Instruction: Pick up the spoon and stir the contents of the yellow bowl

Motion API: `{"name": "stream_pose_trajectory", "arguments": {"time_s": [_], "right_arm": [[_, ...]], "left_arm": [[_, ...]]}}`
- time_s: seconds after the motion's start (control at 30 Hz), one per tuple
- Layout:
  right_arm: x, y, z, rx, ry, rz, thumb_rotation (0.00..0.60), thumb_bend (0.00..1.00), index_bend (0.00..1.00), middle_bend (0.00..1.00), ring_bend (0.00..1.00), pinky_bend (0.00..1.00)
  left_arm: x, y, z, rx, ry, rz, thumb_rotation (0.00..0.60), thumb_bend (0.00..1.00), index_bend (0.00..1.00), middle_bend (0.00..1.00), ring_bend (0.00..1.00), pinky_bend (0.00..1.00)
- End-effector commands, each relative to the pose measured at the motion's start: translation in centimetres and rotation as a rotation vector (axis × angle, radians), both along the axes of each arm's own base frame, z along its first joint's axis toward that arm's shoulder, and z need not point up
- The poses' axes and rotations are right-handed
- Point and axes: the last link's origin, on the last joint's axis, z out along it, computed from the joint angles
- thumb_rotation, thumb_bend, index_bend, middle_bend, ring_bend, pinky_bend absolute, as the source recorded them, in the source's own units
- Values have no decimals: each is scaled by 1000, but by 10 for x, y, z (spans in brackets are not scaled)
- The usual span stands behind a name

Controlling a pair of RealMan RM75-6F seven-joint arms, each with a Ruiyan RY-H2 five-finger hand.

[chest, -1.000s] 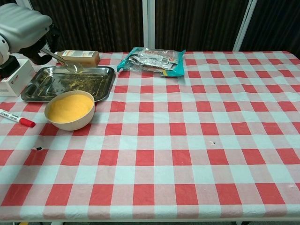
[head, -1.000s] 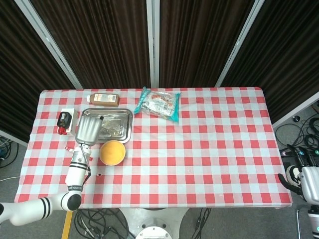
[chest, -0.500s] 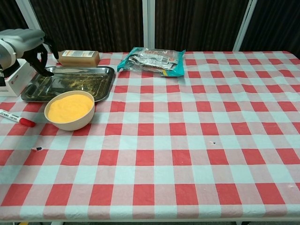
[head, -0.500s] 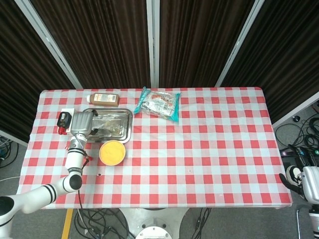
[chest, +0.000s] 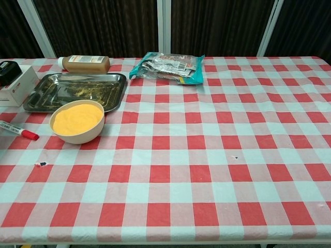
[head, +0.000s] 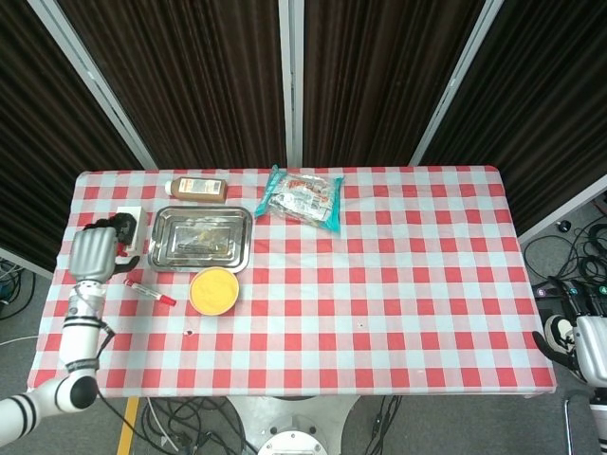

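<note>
My left robot hand [head: 94,254] hangs left of the tray [head: 201,237] and yellow bowl [head: 213,290]; its grip I can't tell; right robot hand [head: 572,339] unclear too

We see both views evenly and brightly lit, apparently from overhead, and the checked tablecloth [head: 398,284] shows clean whites without burnt-out patches. Shadows stay soft and short; the yellow bowl [chest: 77,122] casts only a faint one at its base. The metal tray [chest: 76,91] gives dull, mottled reflections rather than hard glare, while the foil packet [chest: 168,67] glints in small spots. The dark curtains [head: 199,76] behind swallow most detail. Focus holds sharp across the table in both views. In the head view the table's edges bow slightly.
</note>
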Motion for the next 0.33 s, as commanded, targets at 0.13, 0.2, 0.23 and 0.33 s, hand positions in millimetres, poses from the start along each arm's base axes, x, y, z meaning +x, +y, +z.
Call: {"name": "stream_pose_trajectory", "arguments": {"time_s": [0.13, 0.2, 0.23, 0.33], "right_arm": [[0, 3, -2, -11, 4, 11, 600, 194, 118, 184, 1, 122], [1, 5, -4, -16, 0, 17, 600, 194, 113, 183, 1, 121], [1, 6, -5, -17, -2, 19, 600, 194, 111, 183, 1, 121], [0, 8, -10, -15, -5, 19, 600, 193, 109, 183, 1, 121]], "left_arm": [[-48, -80, 38, 73, 37, -18, 600, 211, 319, 337, 240, 269], [-55, -101, 44, 93, 31, -12, 600, 204, 319, 336, 238, 266], [-57, -110, 46, 96, 29, -10, 600, 203, 319, 336, 238, 265], [-58, -135, 49, 96, 28, 2, 600, 202, 319, 335, 238, 265]]}}
